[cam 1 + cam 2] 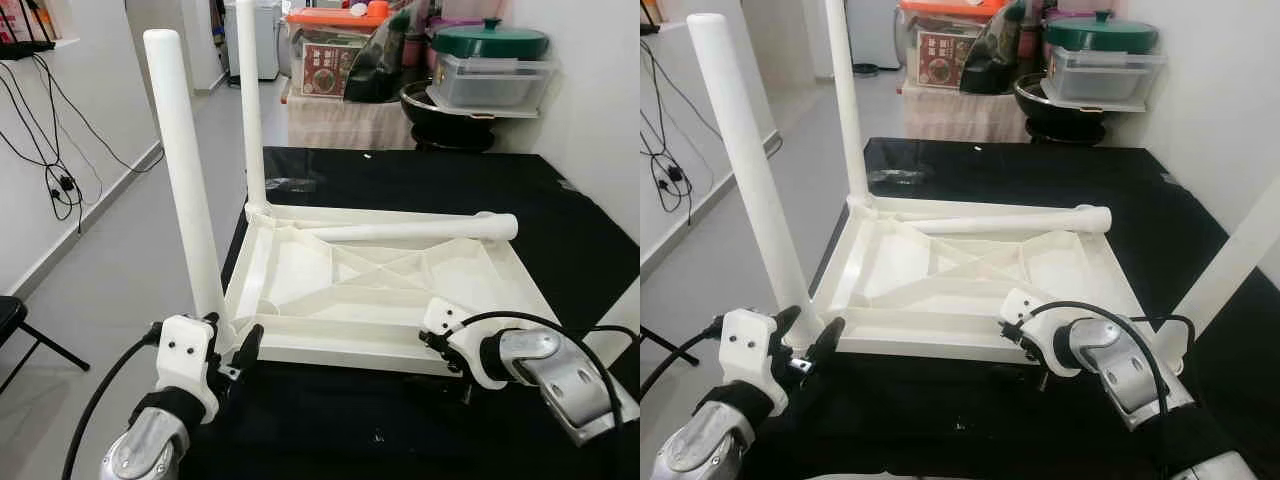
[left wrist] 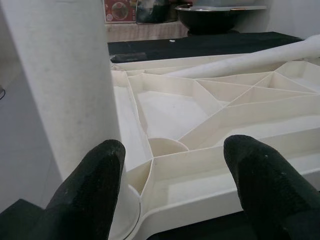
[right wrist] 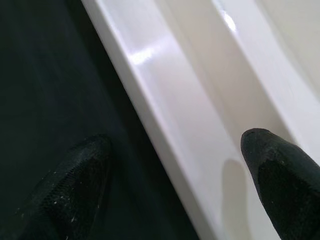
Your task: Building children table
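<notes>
**Three legs up, one lying loose**

Because the legs plug into the underside, we have the white tabletop [image 1: 380,290] lying upside down on the black-covered table [image 1: 560,230], ribbed side up, so the corner sockets face us. Three legs already stand upright: the near-left leg [image 1: 185,170] in the corner closest to our left arm, the far-left leg [image 1: 250,100] behind it, and the near-right leg. Both left legs have their long axes close to vertical, rounded ends up, the near one leaning a little away from the top.

A fourth leg [image 1: 410,230] lies flat across the ribs near the far edge, its long axis running left to right, one end toward the far-left corner and the capped end toward the right.

Our left hand [image 1: 232,350] sits at the foot of the near-left leg with its fingers spread open, one finger [image 2: 95,180] just beside the leg and nothing clamped; we judge it is placed to steady or seat that leg. Our right hand [image 3: 175,175] hangs open over the tabletop's near rim, one finger on the black cloth side, one over the white plastic, likely to brace the top
</notes>
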